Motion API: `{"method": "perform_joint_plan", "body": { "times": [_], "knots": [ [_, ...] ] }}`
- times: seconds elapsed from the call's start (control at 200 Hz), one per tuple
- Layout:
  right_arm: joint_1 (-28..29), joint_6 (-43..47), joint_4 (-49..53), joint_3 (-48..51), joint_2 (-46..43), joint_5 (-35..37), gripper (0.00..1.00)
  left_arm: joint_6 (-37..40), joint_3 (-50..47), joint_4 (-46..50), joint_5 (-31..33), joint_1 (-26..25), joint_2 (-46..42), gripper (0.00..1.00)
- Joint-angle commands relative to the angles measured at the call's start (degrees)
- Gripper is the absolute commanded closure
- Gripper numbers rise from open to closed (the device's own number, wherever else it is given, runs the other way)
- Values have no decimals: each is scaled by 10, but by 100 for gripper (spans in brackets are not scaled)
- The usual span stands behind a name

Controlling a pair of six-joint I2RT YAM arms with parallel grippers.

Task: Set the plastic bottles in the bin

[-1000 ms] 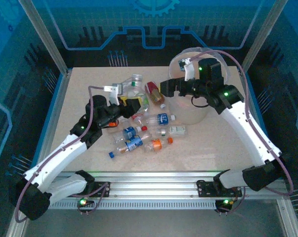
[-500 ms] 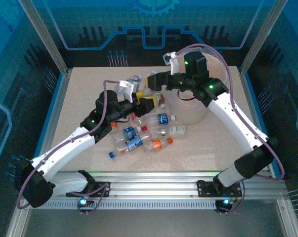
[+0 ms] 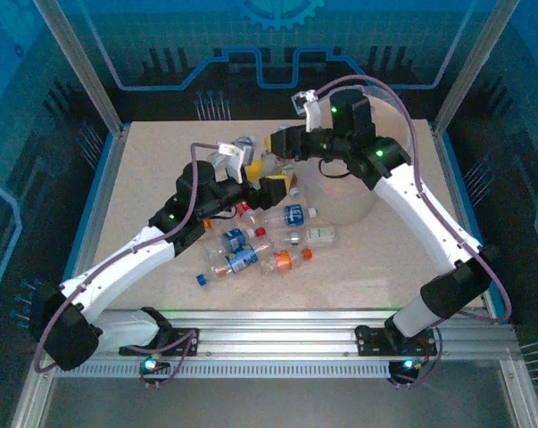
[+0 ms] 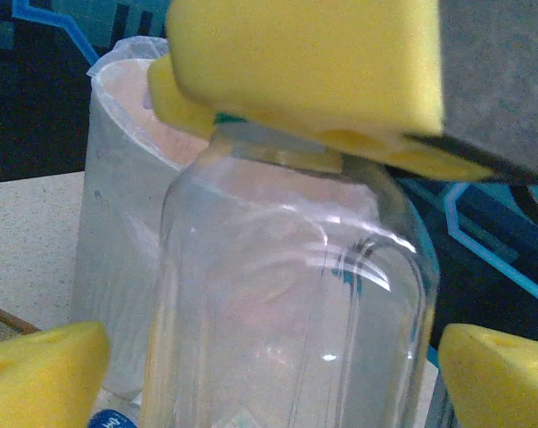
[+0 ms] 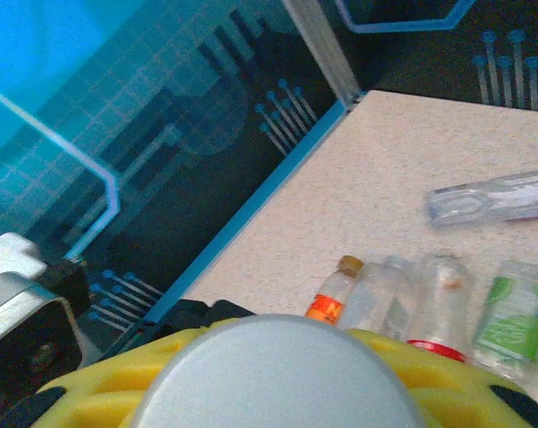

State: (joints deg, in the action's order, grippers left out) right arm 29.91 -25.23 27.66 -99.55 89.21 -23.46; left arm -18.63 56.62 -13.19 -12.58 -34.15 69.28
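Right fingers (image 4: 304, 62), yellow foam pads, clenched on the neck end of a clear smooth-walled plastic bottle (image 4: 291, 312); right wrist view shows a round pale grey end, likely the cap, bedded in the yellow foam. Left fingers (image 4: 37, 374) released, one pad either side of the bottle body and clear of it. The bottle hangs between the two arms, above the counter (image 3: 153, 169) and just beside the rim of the large round translucent whitish bin (image 3: 347, 207), at the bin's 9 o'clock, not yet over its mouth. Risks, as judged: the hold is on one narrow end only, wall glossy and hard, so the body may swing or slide out of the foam. If it drops here it lands among the loose small bottles (image 3: 267, 242), not in the bin. The spread left pads flank the body and could knock it during the carry. The thin crinkled bag liner (image 4: 126, 58) stands proud at the rim and may snag a low pass. Loose bottles lie at the counter's centre, at the bin's 7 o'clock: mostly clear, thin, some creased, blue, orange and green labels, small caps. Counter speckled beige, matt.
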Motion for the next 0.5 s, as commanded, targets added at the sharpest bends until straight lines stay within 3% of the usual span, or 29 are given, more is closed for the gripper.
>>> {"method": "perform_joint_plan", "body": {
  "times": [0.0, 0.495],
  "knots": [
    [-5, 41, 39, -51, 4, 53, 96, 14, 6, -6, 25, -3, -27, 1],
    [-76, 167, 156, -271, 68, 299, 99, 33, -80, 32, 142, -4, -135, 1]
  ]
}}
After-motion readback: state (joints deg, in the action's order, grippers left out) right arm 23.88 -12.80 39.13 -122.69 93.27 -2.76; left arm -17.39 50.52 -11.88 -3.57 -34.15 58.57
